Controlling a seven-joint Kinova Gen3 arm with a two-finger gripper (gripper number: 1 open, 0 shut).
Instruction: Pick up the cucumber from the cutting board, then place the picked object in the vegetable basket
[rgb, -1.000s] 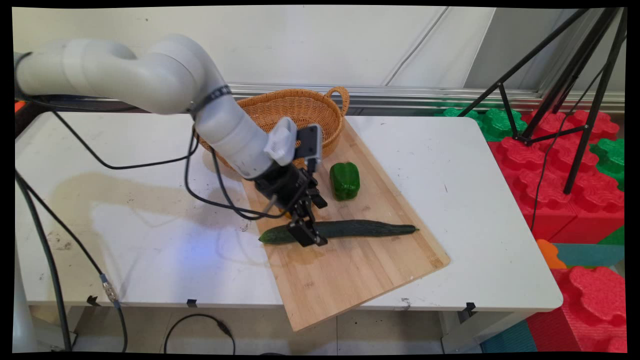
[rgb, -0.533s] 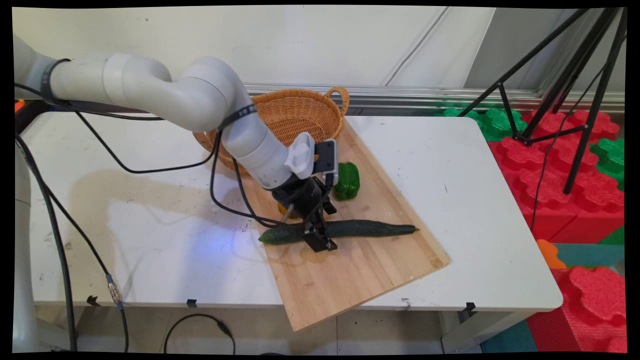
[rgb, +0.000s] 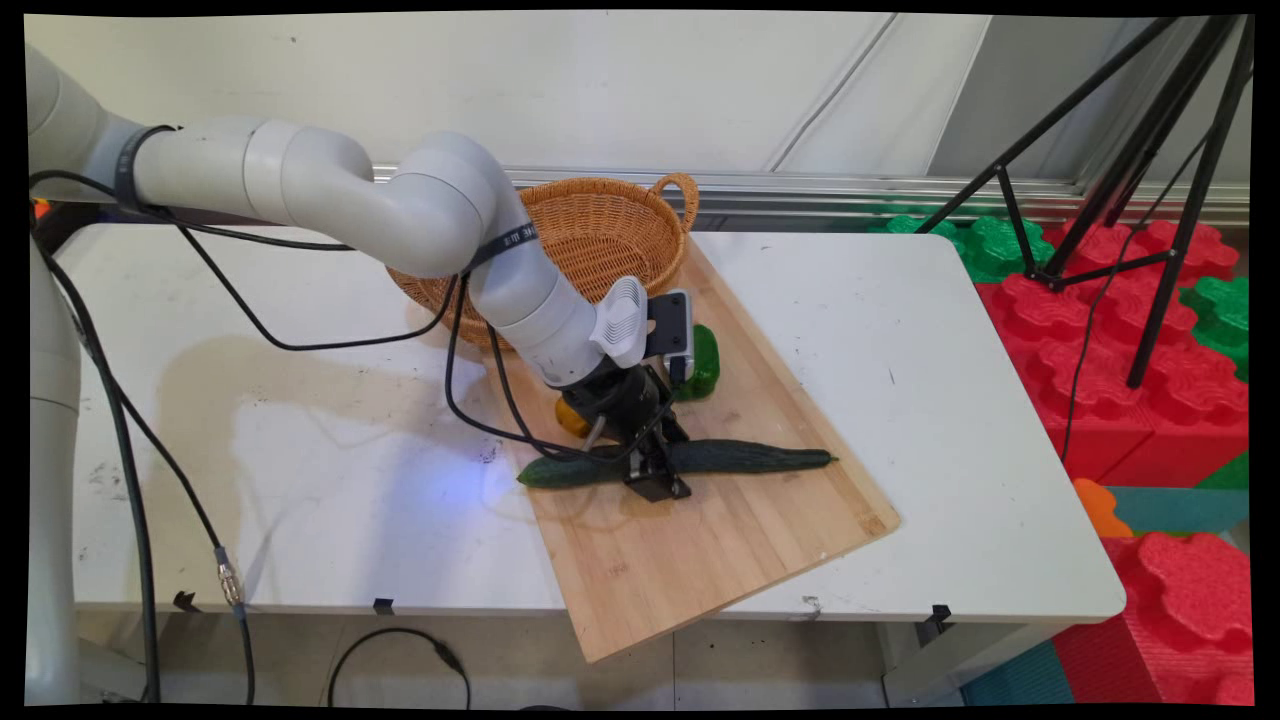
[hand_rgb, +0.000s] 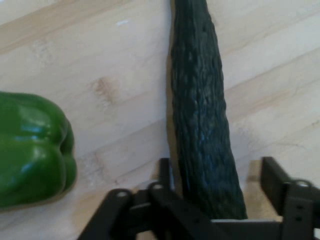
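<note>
Two fingers of the black gripper (hand_rgb: 215, 172) straddle the cucumber (rgb: 745, 457), one on each side, with a visible gap between the right finger (hand_rgb: 274, 175) and the skin; the claw is spread and has not closed on anything. The cucumber lies flat along the wooden cutting board (rgb: 700, 545), and the gripper stands over it left of its middle, toward the blunt end.

Assessment of the step in hand: the straddle is square across the cucumber's long axis, which is sound. The hold sits off-centre, so in my judgement the longer free end would tend to droop or swing if lifted from here. The skin is ribbed and firm; moderate closure should suffice. The fingertips appear low, near or at the board.

Surroundings: a green bell pepper (rgb: 705, 362) rests on the board just behind the hand, partly hidden by the wrist camera. A small orange item (rgb: 570, 418), mostly hidden and not identifiable, lies by the wrist. A wicker basket (rgb: 590, 225) stands at the board's far end. Black cables (rgb: 480, 410) hang close to the cucumber's left end and could drag on it. A tripod (rgb: 1130, 190) stands well apart, off the table (rgb: 950, 400).
</note>
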